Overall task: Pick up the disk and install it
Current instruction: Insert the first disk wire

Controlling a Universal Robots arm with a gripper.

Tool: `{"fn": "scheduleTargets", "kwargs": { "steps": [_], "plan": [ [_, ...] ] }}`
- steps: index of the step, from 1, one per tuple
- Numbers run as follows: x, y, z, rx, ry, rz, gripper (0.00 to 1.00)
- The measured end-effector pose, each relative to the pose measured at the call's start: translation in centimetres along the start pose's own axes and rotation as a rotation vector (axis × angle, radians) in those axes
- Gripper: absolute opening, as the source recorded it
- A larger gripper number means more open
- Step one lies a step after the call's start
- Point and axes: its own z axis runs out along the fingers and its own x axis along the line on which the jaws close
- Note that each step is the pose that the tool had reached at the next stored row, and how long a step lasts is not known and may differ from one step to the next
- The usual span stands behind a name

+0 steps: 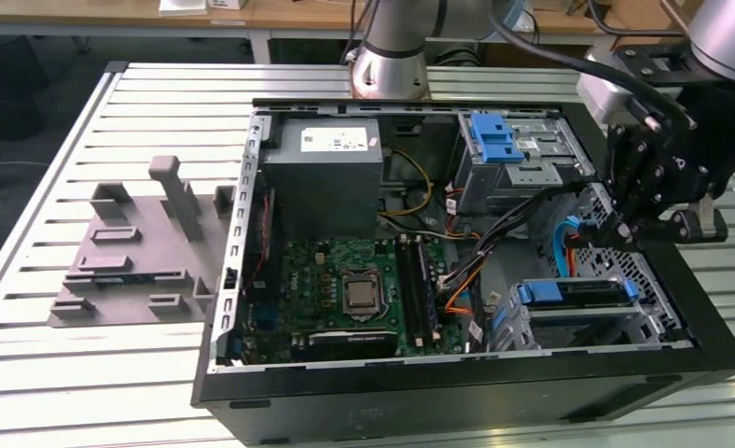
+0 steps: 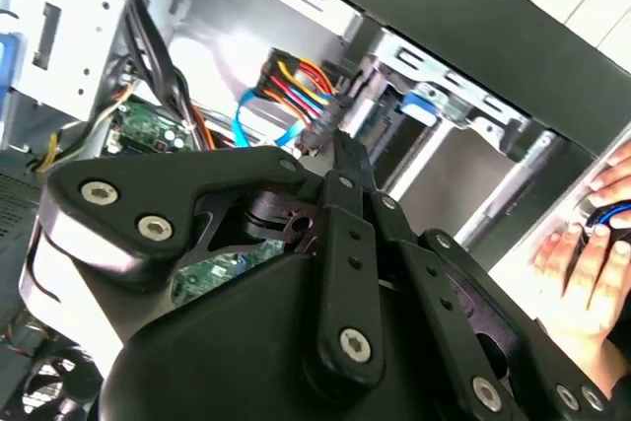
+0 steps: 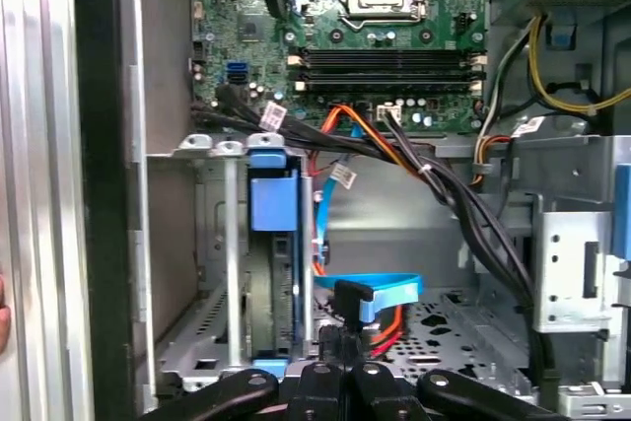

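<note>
Exterior view | disk [image 1: 575, 293] seated in bay | hand [image 1: 625, 235] above

An open computer case [image 1: 467, 392] lies on the slatted counter [image 1: 44, 373], its green motherboard [image 1: 342, 289] and grey power supply [image 1: 324, 177] exposed. A grey foam tray [image 1: 131, 252] sits beside it, toward the exterior view's left.

Exterior view: high, off the arm, looks down at an angle on the whole open computer case [image 1: 467, 373] on a slatted table [image 1: 81, 392], fairly far. First wrist view: close, faces straight into the case, motherboard [image 3: 385, 56] and drive cage [image 3: 237, 273] ahead. Second wrist view: v. close, tilted, past the arm's black linkage [image 2: 296, 273]. All 3 share the case interior w/ its cables.
</note>
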Motion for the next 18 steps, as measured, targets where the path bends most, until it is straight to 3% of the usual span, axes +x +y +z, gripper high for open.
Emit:
{"fn": "scheduleTargets", "kwargs": {
  "steps": [7,9,10,11,15,18],
  "plan": [
    [-0.21,-0.05,0.00,0.0000,0.0015,0.000,0.11],
    [-0.31,-0.07,0.00,-0.0001,0.0059,0.000,0.11],
    [-0.42,-0.07,0.01,0.0002,0.0118,-0.001,0.11],
    [-0.52,-0.07,0.01,0.0003,0.0182,-0.001,0.18],
    [-1.01,-0.06,0.01,0.0011,0.0395,-0.002,0.19],
    [-1.45,-0.04,0.01,0.0017,0.0618,-0.004,0.25]
  ]
}}
